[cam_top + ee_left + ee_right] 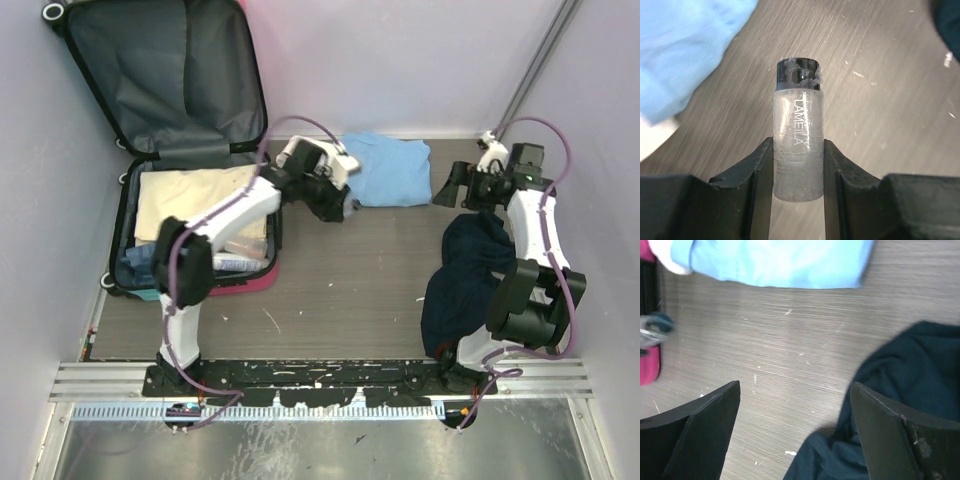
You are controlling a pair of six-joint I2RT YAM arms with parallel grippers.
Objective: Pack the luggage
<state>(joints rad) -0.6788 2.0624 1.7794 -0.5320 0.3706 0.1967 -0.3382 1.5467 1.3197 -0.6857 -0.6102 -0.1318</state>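
The luggage (150, 70) lies open at the far left, its grey-lined lid raised and a folded beige cloth (195, 195) in its base. My left gripper (338, 208) hovers just right of the luggage, above the table. In the left wrist view this gripper (798, 145) is shut on a small clear bottle (797, 115) with a black cap and the word LAMEILA. My right gripper (450, 188) is open over bare table (795, 386), nothing between its fingers, beside the dark navy cloth heap (900, 390).
A light blue cloth (385, 168) lies at the back middle, behind my left gripper. The navy heap (465, 280) is draped by the right arm's base. A white tube (235, 263) and a blue item (140, 262) lie in the luggage's near end. Walls close in on both sides.
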